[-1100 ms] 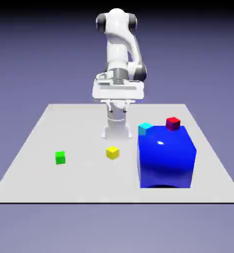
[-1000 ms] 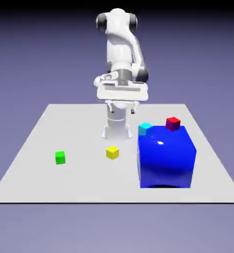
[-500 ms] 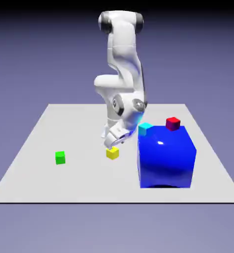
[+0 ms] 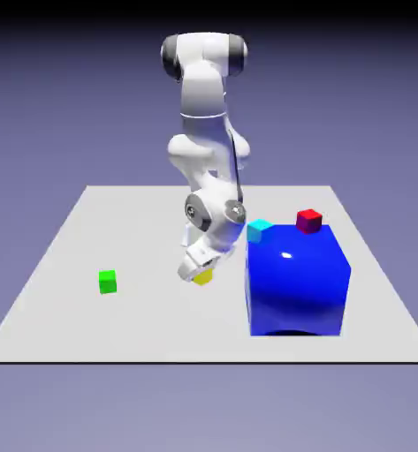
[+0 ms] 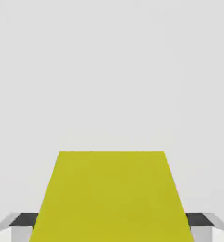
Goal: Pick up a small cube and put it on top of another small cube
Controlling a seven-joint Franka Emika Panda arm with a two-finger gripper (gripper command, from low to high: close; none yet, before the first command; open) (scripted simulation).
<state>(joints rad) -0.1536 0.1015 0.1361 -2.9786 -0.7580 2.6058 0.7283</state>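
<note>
The small cube (image 4: 203, 277) is bright yellow and rests on the grey table (image 4: 88, 229), just to the exterior view's left of the big blue cube. My gripper (image 4: 197, 269) has come down on it at a tilt and hides most of it. In the hand view the small cube (image 5: 111, 198) fills the space between my two grey fingertips (image 5: 23, 220), and both press against its sides. The gripper (image 5: 112, 222) is shut on it. The cube sits on the table surface.
A tiny green cube (image 4: 108, 282) lies alone toward the exterior view's left. The big blue cube (image 4: 298, 281) stands close beside my hand, with a cyan cube (image 4: 260, 229) and a red cube (image 4: 309, 221) on top of it.
The arm swung down from high above the table to the yellow cube. The fingers, wide open half a second ago, have closed onto its sides.
</note>
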